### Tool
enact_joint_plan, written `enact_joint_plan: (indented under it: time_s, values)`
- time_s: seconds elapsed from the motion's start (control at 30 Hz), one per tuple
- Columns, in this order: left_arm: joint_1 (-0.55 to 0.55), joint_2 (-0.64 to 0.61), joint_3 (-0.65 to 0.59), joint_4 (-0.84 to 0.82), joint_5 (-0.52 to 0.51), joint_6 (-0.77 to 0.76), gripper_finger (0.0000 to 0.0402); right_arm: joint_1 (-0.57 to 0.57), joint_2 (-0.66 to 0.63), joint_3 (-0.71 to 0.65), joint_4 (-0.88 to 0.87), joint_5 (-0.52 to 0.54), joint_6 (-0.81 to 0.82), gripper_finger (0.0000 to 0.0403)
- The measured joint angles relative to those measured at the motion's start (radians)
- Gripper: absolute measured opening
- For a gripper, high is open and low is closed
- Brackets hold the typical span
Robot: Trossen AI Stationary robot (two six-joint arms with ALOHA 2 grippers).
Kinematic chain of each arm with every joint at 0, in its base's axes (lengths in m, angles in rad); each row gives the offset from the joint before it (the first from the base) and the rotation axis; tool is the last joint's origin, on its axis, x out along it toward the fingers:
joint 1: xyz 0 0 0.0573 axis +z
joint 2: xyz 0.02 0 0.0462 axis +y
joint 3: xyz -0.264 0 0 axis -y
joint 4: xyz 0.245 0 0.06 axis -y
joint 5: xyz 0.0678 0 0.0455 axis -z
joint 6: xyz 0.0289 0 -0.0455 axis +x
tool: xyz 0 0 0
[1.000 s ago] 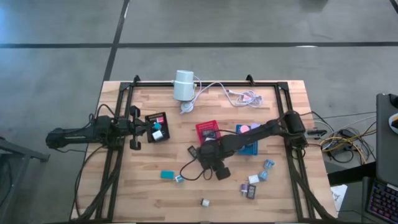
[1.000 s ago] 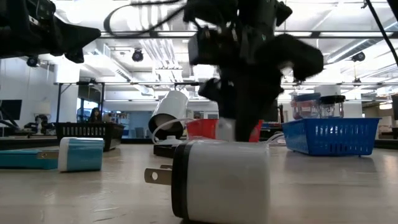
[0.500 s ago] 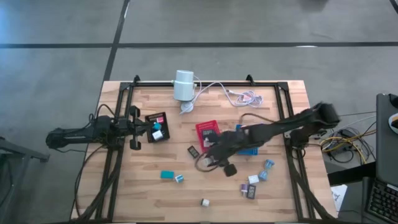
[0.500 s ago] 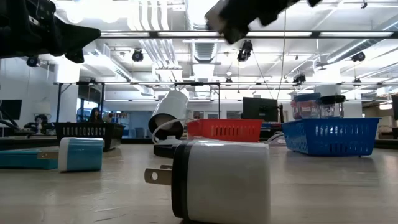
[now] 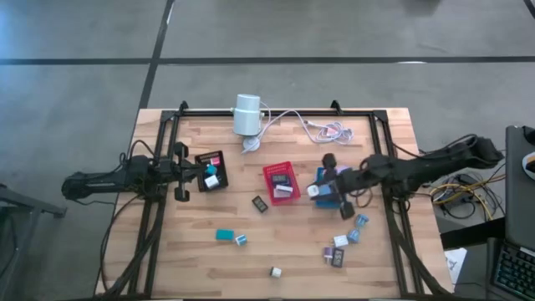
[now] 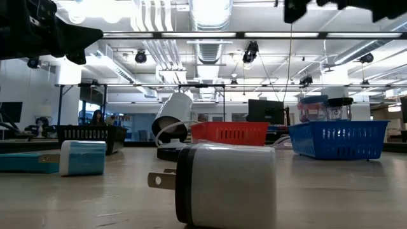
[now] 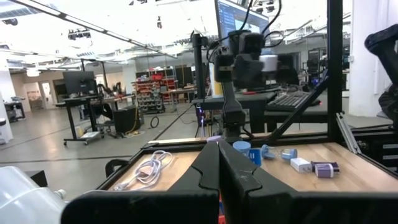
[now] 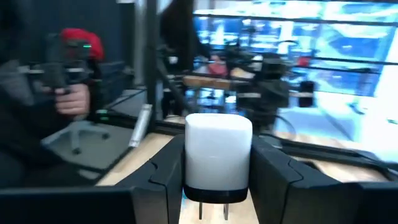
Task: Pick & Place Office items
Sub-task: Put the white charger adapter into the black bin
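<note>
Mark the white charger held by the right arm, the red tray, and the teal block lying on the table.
white charger (image 8: 218, 152): right wrist view, front face of its body.
red tray (image 5: 269, 174): high view, its left rim.
teal block (image 5: 224, 235): high view, its top face.

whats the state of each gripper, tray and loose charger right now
right gripper: shut on a white charger, over the blue tray
left gripper: shut, empty, by the black tray
red tray: holds items
white plug charger: lying on its side on the table

no text or label is legible (monitors too blurred).
</note>
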State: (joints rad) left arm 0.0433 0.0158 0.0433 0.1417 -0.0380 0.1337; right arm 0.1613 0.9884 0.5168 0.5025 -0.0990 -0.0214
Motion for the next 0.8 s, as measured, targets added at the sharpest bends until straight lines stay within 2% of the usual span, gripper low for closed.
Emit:
enact_joint_plan:
  time_s: [0.13, 0.3, 0.53, 0.8]
  values:
    - [0.000, 0.000, 0.000, 0.000, 0.000, 0.005, 0.0000, -0.002, -0.118, -0.088, 0.000, 0.106, -0.001, 0.0125]
    - [0.000, 0.000, 0.000, 0.000, 0.000, 0.005, 0.0000, 0.000, -0.268, -0.170, 0.010, 0.174, -0.037, 0.0125]
    - [0.000, 0.000, 0.000, 0.000, -0.013, 0.017, 0.0000, 0.000, -0.378, -0.298, 0.137, 0.182, -0.083, 0.0125]
    - [0.000, 0.000, 0.000, 0.000, -0.014, 0.023, 0.0000, -0.003, -0.451, -0.390, 0.184, 0.181, -0.123, 0.0125]
